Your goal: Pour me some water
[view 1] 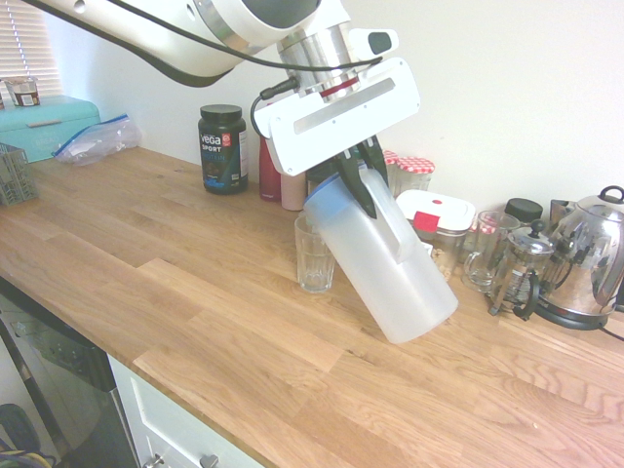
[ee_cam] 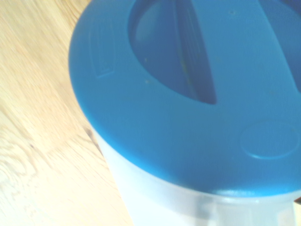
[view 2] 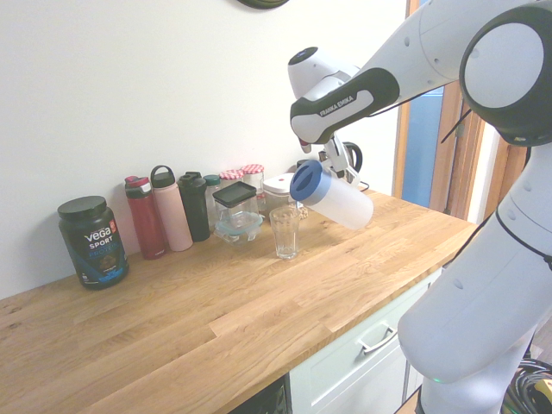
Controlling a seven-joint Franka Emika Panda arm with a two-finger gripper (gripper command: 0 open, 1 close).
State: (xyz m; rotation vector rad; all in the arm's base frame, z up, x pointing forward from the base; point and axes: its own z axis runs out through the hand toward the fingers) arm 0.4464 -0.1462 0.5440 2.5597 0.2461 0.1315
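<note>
Currently, at centre frame, the jug (view 1: pixel 382 263) is gripped by the jaws, tilted near the glass (view 1: pixel 314 255); pouring appears not yet begun, and steeper tipping is needed.

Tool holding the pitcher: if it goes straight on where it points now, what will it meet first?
Likely the worktop, met by the pitcher before the tool; depth is unclear.
</note>
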